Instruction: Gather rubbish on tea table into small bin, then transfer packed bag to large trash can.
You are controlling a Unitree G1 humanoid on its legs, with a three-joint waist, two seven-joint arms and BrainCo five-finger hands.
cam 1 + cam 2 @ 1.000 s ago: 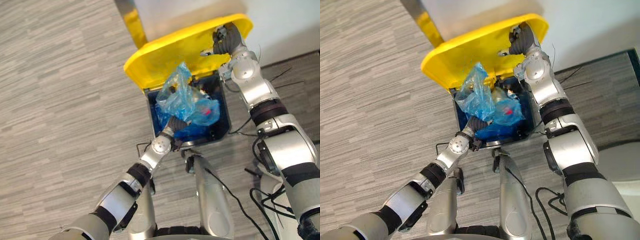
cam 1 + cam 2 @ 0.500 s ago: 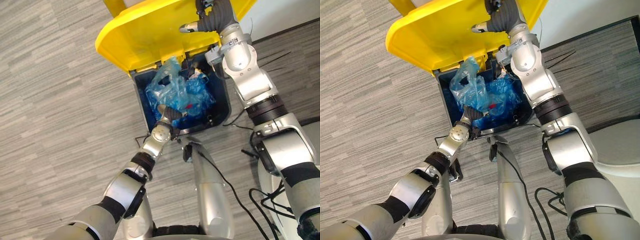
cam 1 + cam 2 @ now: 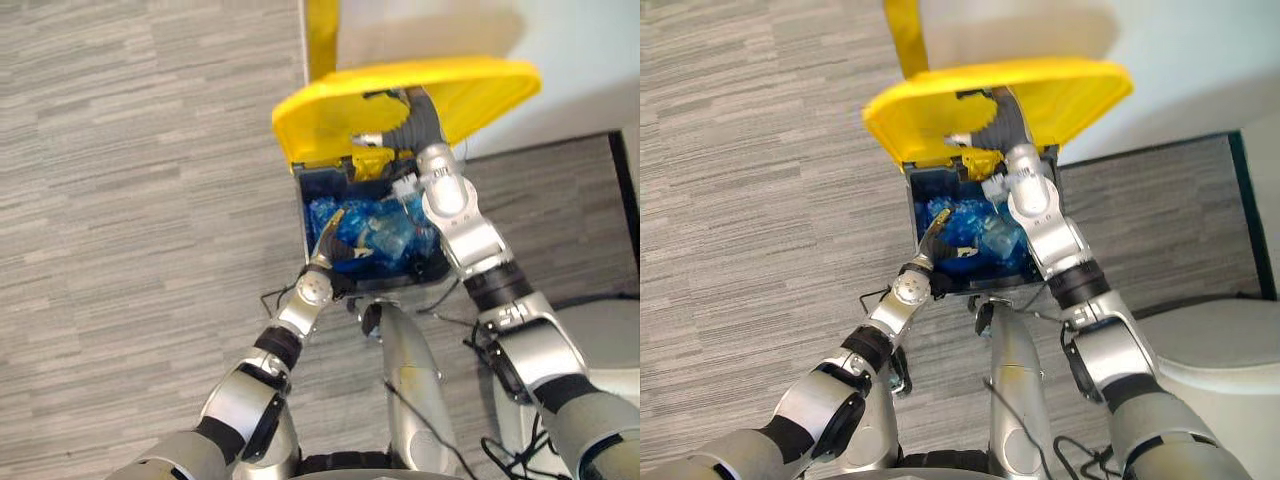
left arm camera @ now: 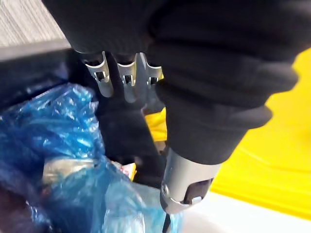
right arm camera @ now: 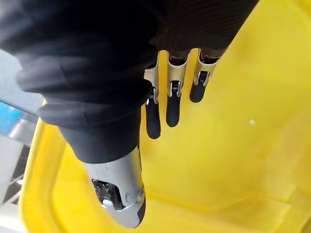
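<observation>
Here, my left hand (image 3: 328,245), fingers released, above the crinkled blue plastic bag (image 3: 385,230) lying inside the dark square trash can (image 3: 432,270), my right hand (image 3: 408,120), fingers straight, against its smooth yellow lid (image 3: 330,110).

No text, label, number or sign was legible on the yellow lid (image 3: 480,85), the dark bin (image 3: 318,186) or the blue bag (image 3: 385,235).

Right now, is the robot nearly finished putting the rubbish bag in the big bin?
Nearly. Done: the blue bag lies inside the big bin. In hand: the right hand props the yellow lid up with straight fingers, and the left hand hangs open just above the bag, not gripping it. Left: pull both hands out and let the lid drop shut.
</observation>
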